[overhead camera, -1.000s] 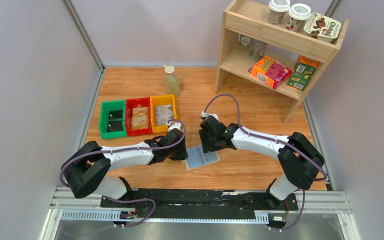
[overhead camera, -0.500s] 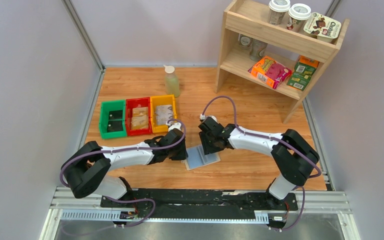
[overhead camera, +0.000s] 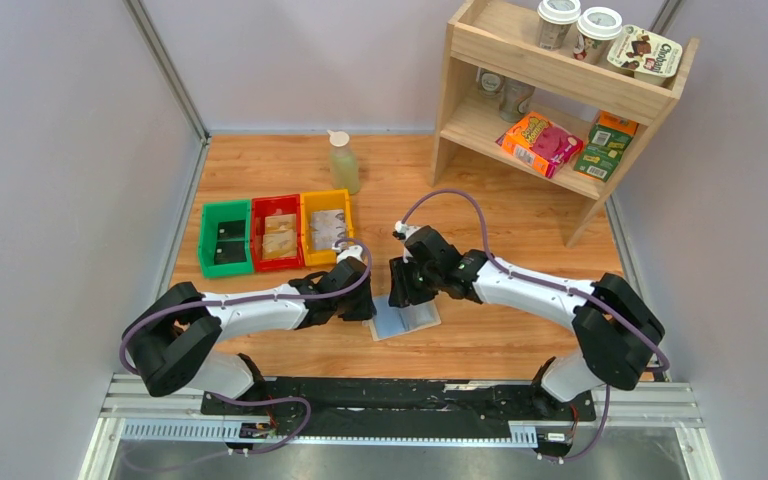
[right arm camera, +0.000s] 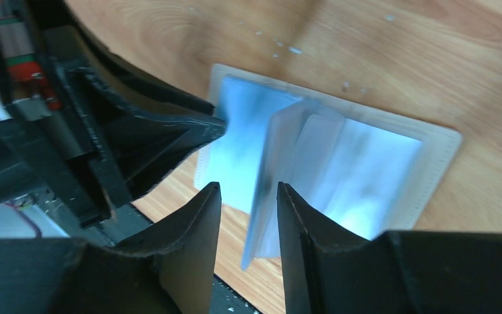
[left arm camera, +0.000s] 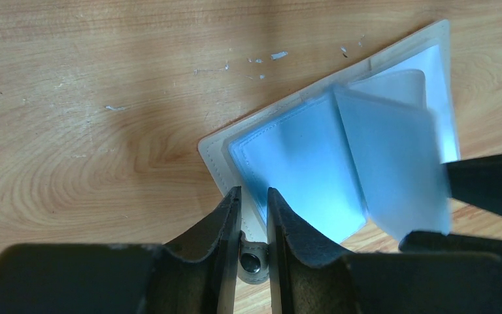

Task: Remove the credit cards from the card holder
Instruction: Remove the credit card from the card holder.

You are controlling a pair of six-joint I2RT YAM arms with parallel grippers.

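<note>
The card holder (overhead camera: 407, 319) lies open on the wood, pale blue inside (left arm camera: 301, 163) with a beige stitched rim. My left gripper (left arm camera: 253, 191) is shut on its near edge, the clasp tab (left arm camera: 251, 263) showing between the fingers. My right gripper (right arm camera: 248, 186) hovers over the holder's middle, part shut. A clear inner sleeve leaf (right arm camera: 271, 176) stands up between its fingers, against the right one, with a gap to the left one. No credit cards can be made out in the sleeves. Small cards lie in the green bin (overhead camera: 226, 238), red bin (overhead camera: 278, 235) and yellow bin (overhead camera: 327, 228).
The three bins sit in a row left of the holder. A bottle (overhead camera: 343, 162) stands behind them. A wooden shelf (overhead camera: 560, 95) with cups and boxes fills the back right. The two grippers are close together over the holder.
My right gripper has shifted left over the holder and its jaws have narrowed around the raised sleeve leaf. The left gripper and the holder have stayed put.
</note>
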